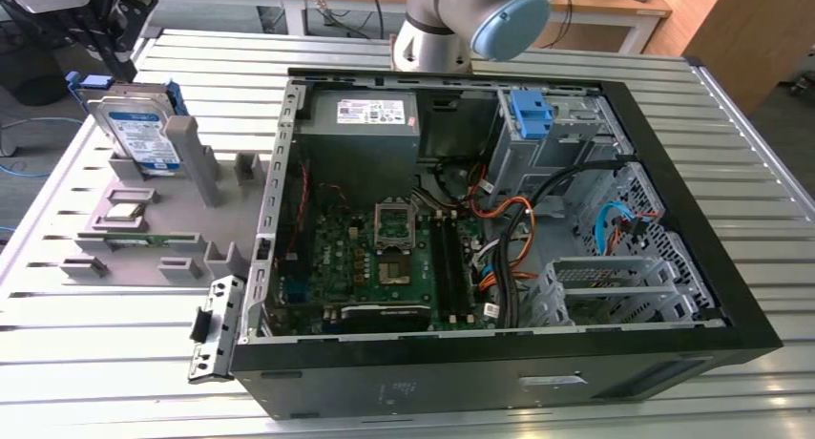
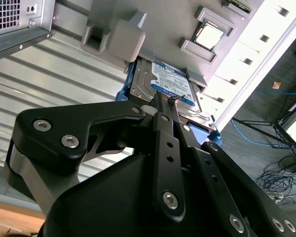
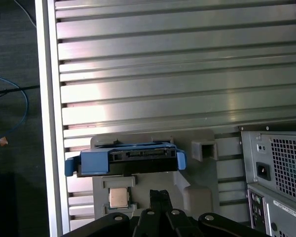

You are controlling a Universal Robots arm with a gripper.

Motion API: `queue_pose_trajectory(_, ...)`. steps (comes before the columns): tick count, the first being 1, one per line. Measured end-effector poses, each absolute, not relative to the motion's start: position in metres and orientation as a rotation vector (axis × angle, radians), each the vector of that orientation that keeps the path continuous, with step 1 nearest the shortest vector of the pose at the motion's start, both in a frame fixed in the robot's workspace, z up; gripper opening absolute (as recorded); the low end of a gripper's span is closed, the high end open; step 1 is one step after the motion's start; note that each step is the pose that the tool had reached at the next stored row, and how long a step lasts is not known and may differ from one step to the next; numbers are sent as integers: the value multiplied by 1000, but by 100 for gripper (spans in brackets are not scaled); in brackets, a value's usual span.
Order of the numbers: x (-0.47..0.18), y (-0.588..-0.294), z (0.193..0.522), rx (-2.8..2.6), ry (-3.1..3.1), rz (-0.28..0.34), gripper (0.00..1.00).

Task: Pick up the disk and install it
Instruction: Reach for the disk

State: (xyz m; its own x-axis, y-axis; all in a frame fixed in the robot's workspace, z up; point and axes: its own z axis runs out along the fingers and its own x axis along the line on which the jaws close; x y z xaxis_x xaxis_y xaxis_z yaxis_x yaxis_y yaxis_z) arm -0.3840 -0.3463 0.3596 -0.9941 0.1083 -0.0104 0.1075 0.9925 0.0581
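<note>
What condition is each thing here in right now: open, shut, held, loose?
disk: standing on edge in the grey holder, clipped in its blue bracket, not held.
gripper: shut, empty, close to the disk.
computer case: lying on its side, open.
processor chip: lying flat in the grey holder.

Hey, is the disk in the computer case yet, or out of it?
Out. The disk stands on edge in the grey fixture, at the exterior view's left of the open computer case.
</note>
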Motion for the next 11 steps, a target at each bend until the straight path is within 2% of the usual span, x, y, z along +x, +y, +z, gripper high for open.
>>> queue_pose_trajectory(11,-384,-346,359,170,3130,89,11)
